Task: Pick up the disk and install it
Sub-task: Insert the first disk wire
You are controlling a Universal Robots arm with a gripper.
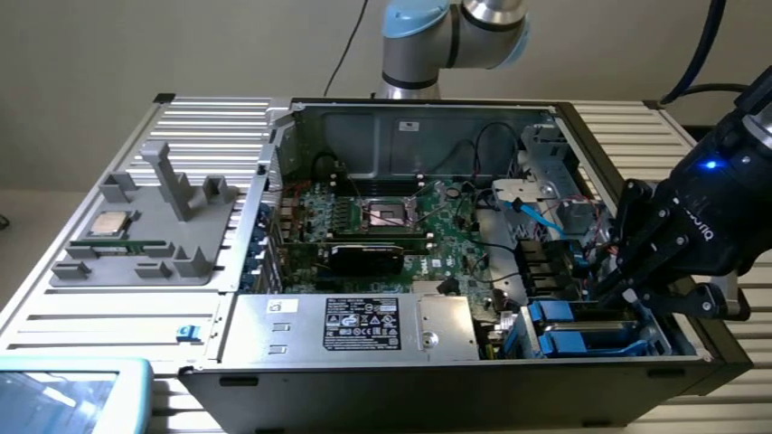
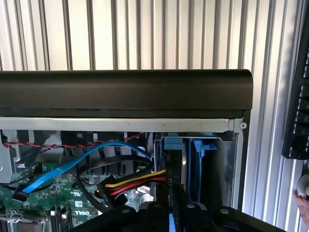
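The computer case [image 1: 399,389] lies open on the ribbed tabletop [image 1: 115,312]. The arm [image 1: 724,208] reaches down into the case's drive bay [image 1: 657,339], at the case corner nearest the camera on the exterior view's right.

The disk [image 2: 185,164] stands on edge in that bay, its thin silver side flanked by blue rails [image 2: 199,159], just inside the black case wall [image 2: 125,92]. The jaws sit directly over the disk's upper edge, drawn almost together and apparently clamped on it. In the wrist view a sliver of blue shows between them.

Just beside the bay, a blue flat cable [image 2: 72,164] and a bundle of red, yellow and black wires [image 2: 137,181] cross above the green motherboard [image 1: 458,235].

The large silver box [image 1: 350,327] with the black-and-white label sits along the case's near wall, beside the bay. Well apart, near the tabletop's edge on the exterior view's left, a grey fixture [image 1: 181,262] carries the small square processor chip [image 1: 112,223].
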